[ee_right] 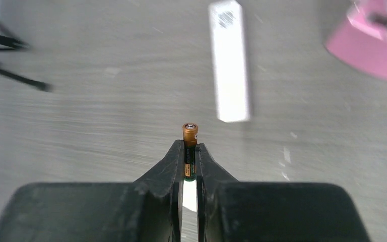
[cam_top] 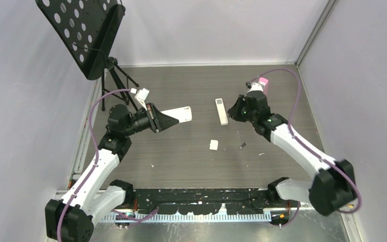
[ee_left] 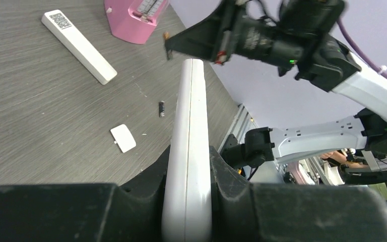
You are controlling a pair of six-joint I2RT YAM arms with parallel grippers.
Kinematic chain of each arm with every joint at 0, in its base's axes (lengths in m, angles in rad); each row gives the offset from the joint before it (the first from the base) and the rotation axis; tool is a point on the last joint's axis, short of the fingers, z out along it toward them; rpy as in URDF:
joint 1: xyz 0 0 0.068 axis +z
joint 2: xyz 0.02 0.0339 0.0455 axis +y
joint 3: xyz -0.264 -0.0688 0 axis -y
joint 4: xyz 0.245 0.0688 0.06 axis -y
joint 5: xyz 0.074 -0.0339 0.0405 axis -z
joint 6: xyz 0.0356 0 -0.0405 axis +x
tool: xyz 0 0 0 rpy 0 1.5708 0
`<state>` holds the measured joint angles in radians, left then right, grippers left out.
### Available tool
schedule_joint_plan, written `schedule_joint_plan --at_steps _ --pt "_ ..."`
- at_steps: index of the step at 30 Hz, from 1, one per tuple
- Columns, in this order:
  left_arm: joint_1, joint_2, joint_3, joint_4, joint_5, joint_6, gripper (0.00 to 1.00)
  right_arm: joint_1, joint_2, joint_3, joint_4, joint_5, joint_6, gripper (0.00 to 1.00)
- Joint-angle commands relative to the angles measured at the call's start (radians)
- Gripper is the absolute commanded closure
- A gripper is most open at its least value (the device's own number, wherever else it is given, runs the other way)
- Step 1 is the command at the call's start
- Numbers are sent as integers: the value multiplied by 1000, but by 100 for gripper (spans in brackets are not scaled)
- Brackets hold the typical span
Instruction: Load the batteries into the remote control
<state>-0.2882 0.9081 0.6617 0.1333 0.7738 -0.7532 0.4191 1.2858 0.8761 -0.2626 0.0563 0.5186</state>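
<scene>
My left gripper is shut on the short white remote control and holds it above the table, its free end toward the middle. In the left wrist view the remote stands edge-on between the fingers. My right gripper is shut on a battery, dark with a copper tip, which sticks out past the fingertips. It hovers beside the slim remote. The left wrist view shows it just beyond the remote's far end. Another battery lies on the table. The other batteries are out of view.
A long slim white remote lies mid-table. A small white battery cover lies near the loose battery. A pink box sits behind the right arm. A black music stand on a tripod stands at the back left.
</scene>
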Motion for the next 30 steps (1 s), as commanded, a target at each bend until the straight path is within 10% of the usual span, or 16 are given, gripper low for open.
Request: schedule_joint_plan --at_steps 1,13,30 --pt "-5 1 -12 142 41 -50 100 51 -163 7 219 -108 54 99" --pt "-25 97 -95 503 39 -339 100 445 -141 189 346 104 3 99" --pt "-25 105 -119 632 35 -487 100 511 -65 233 309 150 -104 99"
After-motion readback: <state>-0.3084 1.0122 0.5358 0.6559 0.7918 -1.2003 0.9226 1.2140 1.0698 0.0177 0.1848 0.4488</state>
